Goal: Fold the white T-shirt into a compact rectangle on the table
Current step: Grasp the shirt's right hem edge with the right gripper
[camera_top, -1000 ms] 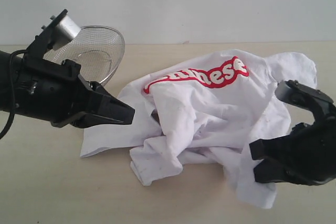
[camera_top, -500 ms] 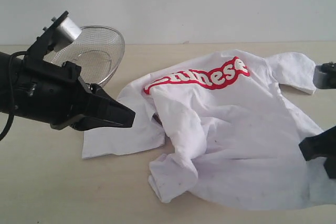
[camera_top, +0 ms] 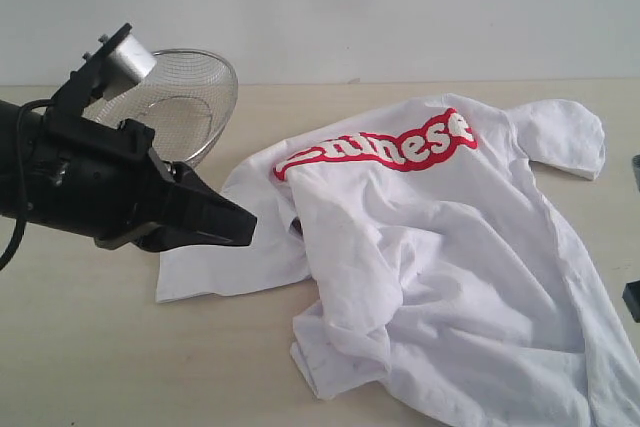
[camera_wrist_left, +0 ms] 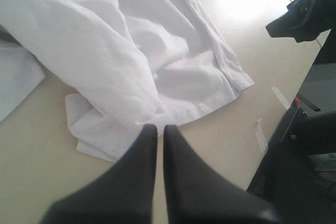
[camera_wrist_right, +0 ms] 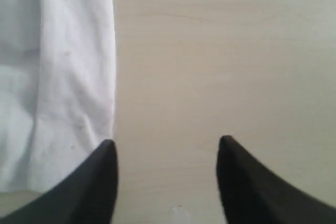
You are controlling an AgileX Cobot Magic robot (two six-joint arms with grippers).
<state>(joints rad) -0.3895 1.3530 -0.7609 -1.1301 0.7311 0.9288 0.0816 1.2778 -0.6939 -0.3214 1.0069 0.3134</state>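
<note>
**Item 1: left pincer**. Jaws pressed together with nothing between them. It hangs well above the surface at the left, its tips just beside the shirt's flat left flap. The wire-mesh basket stands behind it, apart from the garment.

**Item 2: white T-shirt**. It lies rumpled on the surface, centre to right, with the red lettering facing up toward the far side. One sleeve is spread at far right. A bunched roll sits at the near edge, and the lower right corner runs out of the exterior view.

**Item 3: right pincer**. Jaws stand wide apart and empty, over bare surface just beside a straight shirt edge.

**Handling note (judgement).** The step in hand looks like flattening before any fold.
- Open the left jaws and take the bunched roll by its outermost layer only.
- Let the right pincer close on the straight edge beside it.
- Draw the two apart, low over the surface, until the body lies smooth.
- Keep the pull away from the basket.
</note>
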